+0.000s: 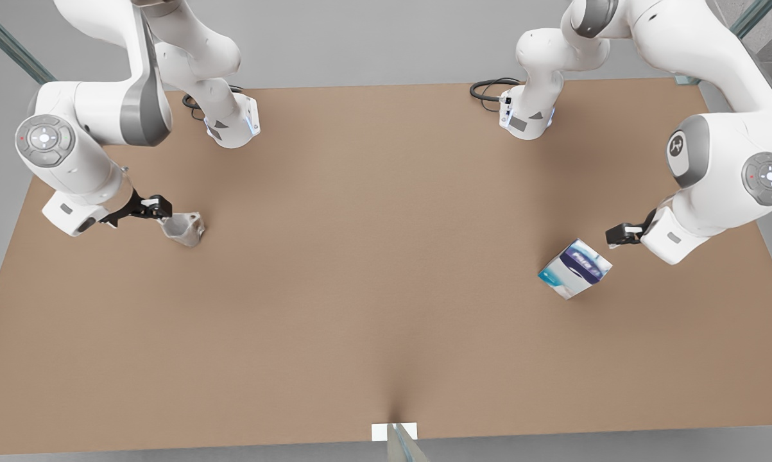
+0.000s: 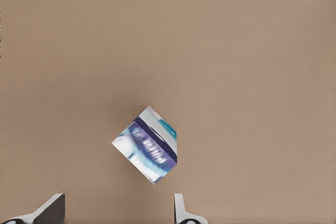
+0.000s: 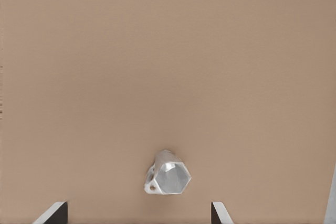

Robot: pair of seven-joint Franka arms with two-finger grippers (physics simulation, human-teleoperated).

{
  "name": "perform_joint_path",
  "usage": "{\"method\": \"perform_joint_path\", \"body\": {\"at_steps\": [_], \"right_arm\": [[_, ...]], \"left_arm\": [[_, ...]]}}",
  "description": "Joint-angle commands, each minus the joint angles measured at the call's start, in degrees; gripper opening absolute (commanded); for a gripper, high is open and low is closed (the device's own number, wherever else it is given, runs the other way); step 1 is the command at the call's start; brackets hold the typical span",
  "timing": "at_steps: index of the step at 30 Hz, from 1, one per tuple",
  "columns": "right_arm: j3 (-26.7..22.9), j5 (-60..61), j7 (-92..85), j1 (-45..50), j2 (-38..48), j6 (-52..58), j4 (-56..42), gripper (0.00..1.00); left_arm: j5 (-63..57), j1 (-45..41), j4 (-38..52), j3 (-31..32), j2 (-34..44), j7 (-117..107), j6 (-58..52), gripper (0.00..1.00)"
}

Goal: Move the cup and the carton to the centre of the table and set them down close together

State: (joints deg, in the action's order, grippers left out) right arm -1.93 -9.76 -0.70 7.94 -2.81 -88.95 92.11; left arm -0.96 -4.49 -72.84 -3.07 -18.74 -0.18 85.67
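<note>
Handling cup (image 3: 168,176): prob. light, stiff, slick glassy facets; best taken across the body w/ one pad per flat facet, not by the small lug at its side. My guess only.
Handling carton (image 2: 148,144): prob. light, thin-walled, dents if squeezed hard; take it across two opposite flat faces, so the wrist likely needs turning, since it sits skewed to the fingers.
Cup look: small, translucent grey-white, faceted; hexagonal outline in right wrist view.
Carton look: small white box, dark blue/purple band w/ blurred print, teal corner.
Cup place: on table (image 1: 373,256), far toward front view's left of table centre; well apart from carton.
Carton place: on table, far toward front view's right of table centre; seems tipped on an edge or corner, can't confirm.
Right gripper (image 3: 139,212): over the cup, fingers spread wide, nothing held; cup lies between and just ahead of the tips. In front view it's just beside the cup, contact unclear.
Left gripper (image 2: 118,208): near the carton, short of it, fingers apart, nothing held.
Step, as I judge: both arms lined up for pick-up; neither item lifted, centre of table not yet reached.
</note>
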Motion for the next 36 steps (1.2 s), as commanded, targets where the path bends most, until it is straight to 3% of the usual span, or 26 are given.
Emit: {"method": "perform_joint_path", "body": {"at_steps": [1, 5, 12, 16, 19, 27, 36], "right_arm": [[-0.01, 0.0, 0.09, -0.29, 0.0, 0.0, 0.0, 1.0], [-0.1, 0.09, 0.09, -4.42, -6.86, 0.09, -0.18, 1.0], [-0.01, 9.76, 22.85, -13.82, -12.57, -3.96, 9.84, 1.0], [0.08, 12.74, 22.85, -13.74, -5.81, -19.41, 26.62, 1.0], [0.17, 12.66, 22.76, -13.21, -3.43, -26.62, 33.13, 1.0], [0.26, 12.74, 22.67, -13.3, 0.52, -36.56, 43.42, 1.0], [1.66, 12.83, 20.57, -16.29, -1.59, -39.73, 45.09, 1.0]], "left_arm": [[-0.01, -0.26, -0.02, -0.09, -0.15, 0.01, 0.02, 1.0], [-1.24, -1.49, -0.11, -0.35, 0.02, -0.17, 0.02, 1.0], [-1.32, -1.75, 0.42, 0.09, 0.11, -0.25, 0.2, 1.0], [-1.15, -1.75, 0.42, 0.35, 0.2, -0.25, 0.11, 1.0], [-1.15, -1.75, 0.42, 0.35, 0.2, -0.08, 0.2, 1.0], [-1.06, -1.84, 0.42, 0.88, 0.2, -0.25, 0.2, 1.0], [-1.41, -1.67, 0.59, 1.23, 0.28, -0.17, -0.07, 1.0]]}}
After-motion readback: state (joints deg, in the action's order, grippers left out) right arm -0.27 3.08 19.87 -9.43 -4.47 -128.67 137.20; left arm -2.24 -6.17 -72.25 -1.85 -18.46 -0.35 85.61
